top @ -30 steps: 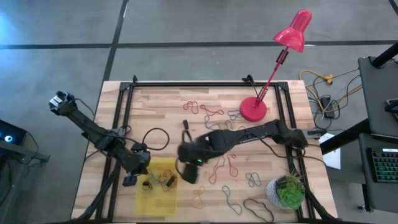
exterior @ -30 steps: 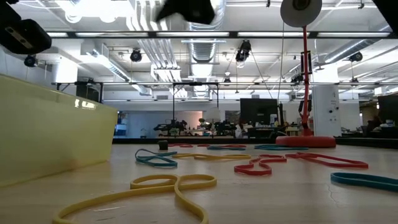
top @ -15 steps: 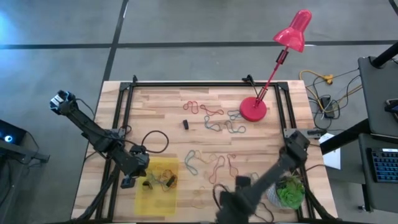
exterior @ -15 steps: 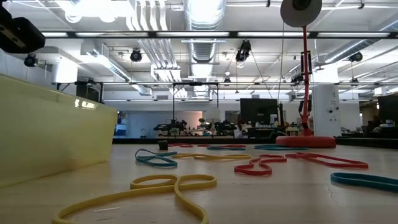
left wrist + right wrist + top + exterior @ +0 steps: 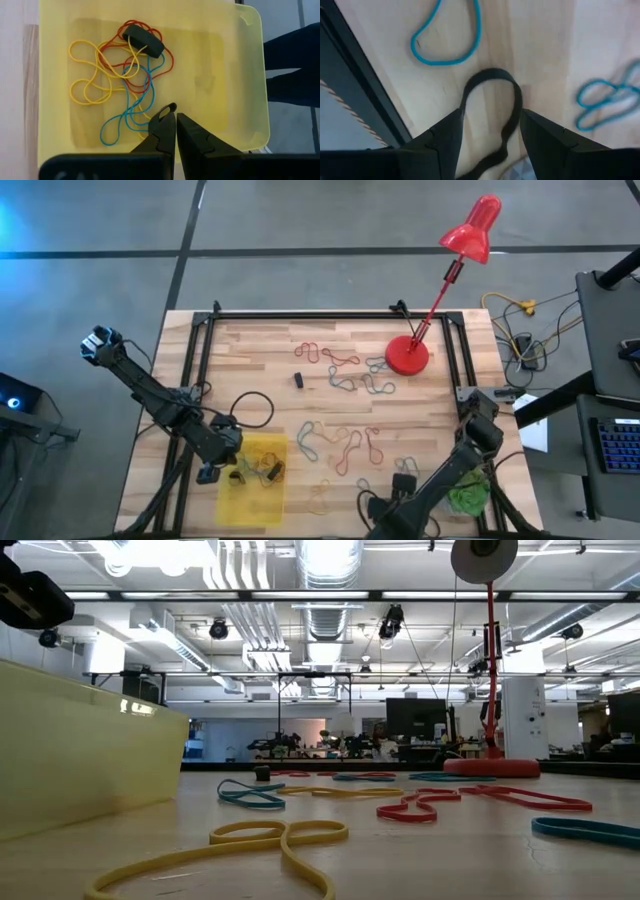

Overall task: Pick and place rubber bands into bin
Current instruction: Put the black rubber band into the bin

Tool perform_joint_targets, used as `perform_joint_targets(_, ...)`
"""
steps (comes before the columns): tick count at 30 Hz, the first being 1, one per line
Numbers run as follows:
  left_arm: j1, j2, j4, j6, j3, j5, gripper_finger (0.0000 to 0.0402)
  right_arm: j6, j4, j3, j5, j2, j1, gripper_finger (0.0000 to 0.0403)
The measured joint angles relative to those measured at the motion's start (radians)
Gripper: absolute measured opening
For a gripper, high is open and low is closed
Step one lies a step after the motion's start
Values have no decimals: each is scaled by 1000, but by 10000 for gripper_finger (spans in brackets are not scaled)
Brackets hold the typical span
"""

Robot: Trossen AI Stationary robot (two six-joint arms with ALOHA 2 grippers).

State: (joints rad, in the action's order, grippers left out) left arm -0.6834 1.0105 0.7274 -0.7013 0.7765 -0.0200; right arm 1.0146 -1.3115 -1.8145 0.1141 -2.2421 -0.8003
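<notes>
The bin [image 5: 252, 480] sits at the tabletop's [image 5: 260, 355] front left, holding tangled rubber bands [image 5: 120, 75]. More bands [image 5: 340, 445] lie scattered across the middle and right. The lamp [image 5: 408, 356] stands at the back right, the potted plant [image 5: 466, 496] at the front right.

Two dark jointed arms with matte black tool fingers [image 5: 445, 145].

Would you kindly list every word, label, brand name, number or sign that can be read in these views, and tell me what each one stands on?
None can be read.
The bin, the lamp and the table carry no lettering that shows.
In the left wrist view, faint embossed marks on the dark housing behind the left gripper are too blurred to read.
In the low view, the lit panels in the room behind the table are too small to read.
</notes>
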Motion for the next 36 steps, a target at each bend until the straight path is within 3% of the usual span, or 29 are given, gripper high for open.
perform_joint_targets(11, 1, 2, -34, -26, 0, -3, 0, -66, 99, 184, -5, 128, 17, 182)
perform_joint_targets(17, 0, 9, -39, -26, 0, 3, 0, -144, 248, 320, 70, 195, 31, 182)
perform_joint_targets(27, 0, 9, -38, -27, 0, 5, 0, -321, 332, 397, 75, 203, 99, 181)
perform_joint_targets(36, 0, 9, -38, -48, 0, 7, 0, -316, 402, 452, 155, 203, 84, 137)
